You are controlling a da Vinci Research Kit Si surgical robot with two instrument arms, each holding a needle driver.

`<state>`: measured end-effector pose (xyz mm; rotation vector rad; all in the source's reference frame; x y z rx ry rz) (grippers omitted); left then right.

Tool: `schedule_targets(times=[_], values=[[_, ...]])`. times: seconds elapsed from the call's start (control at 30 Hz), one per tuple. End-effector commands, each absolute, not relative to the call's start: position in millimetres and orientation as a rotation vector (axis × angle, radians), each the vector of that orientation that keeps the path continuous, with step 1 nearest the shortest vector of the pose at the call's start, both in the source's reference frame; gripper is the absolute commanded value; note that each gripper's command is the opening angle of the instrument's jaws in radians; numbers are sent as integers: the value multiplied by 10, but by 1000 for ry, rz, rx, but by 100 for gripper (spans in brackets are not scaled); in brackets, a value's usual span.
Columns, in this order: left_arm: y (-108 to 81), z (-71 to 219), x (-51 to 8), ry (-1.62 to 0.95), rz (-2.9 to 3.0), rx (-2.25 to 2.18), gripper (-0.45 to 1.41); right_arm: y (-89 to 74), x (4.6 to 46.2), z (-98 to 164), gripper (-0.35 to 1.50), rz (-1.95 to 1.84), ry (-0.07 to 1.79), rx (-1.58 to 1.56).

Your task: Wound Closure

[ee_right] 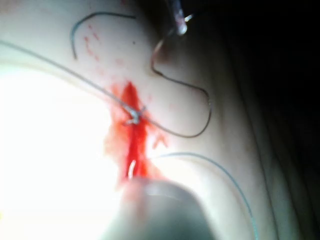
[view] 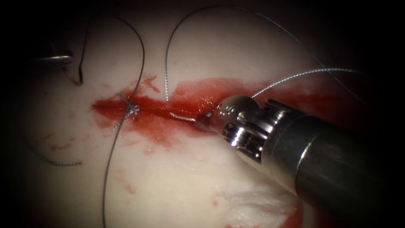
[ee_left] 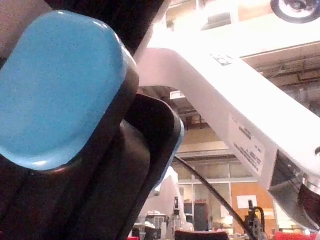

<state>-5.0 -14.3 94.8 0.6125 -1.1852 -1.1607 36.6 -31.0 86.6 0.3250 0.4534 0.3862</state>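
The right arm's tool [view: 209, 119] lies nearest the endoscope, its shaft entering from the lower right and its tip set at the cut [view: 168, 110]. Its jaws are closed on the suture thread; a short stretch of it lies along the cut to the left of the tip, low against the wet surface, and whether it is seated in the tissue cannot be told. A knot [view: 131, 109] sits on the cut further left, with thread [view: 139, 50] looping up over the tissue and trailing down below the cut. A second strand runs from the tool's head up and off to the right. Red fluid [view: 190, 95] pools along the cut.

The left arm's tool [view: 55, 59] sits at the far left edge in shadow, well apart from the cut; the state of its jaws cannot be told.

The right wrist view adds the knot [ee_right: 134, 116] seen along the cut, with a short stretch of thread just beyond the shaft.

The left wrist view gives a blue pad [ee_left: 55, 90] on a black housing, a white arm [ee_left: 225, 105] and a workshop room behind.
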Motion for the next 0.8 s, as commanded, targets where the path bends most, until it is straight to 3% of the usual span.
schedule_targets(times=[0.03, 0.2, 0.5, 0.8], values=[[-131, 944, -55, -1193, -1159, 608, -45, -296, 370, 861, -35, 386, 459, 329], [-131, 944, -54, -1193, -1158, 610, -45, -294, 341, 841, -35, 337, 459, 401], [-131, 944, -55, -1187, -1158, 610, -45, -331, 234, 801, -35, 375, 90, 793], [-131, 945, -55, -1184, -1157, 610, -45, -351, 177, 788, -35, 470, -185, 887]])
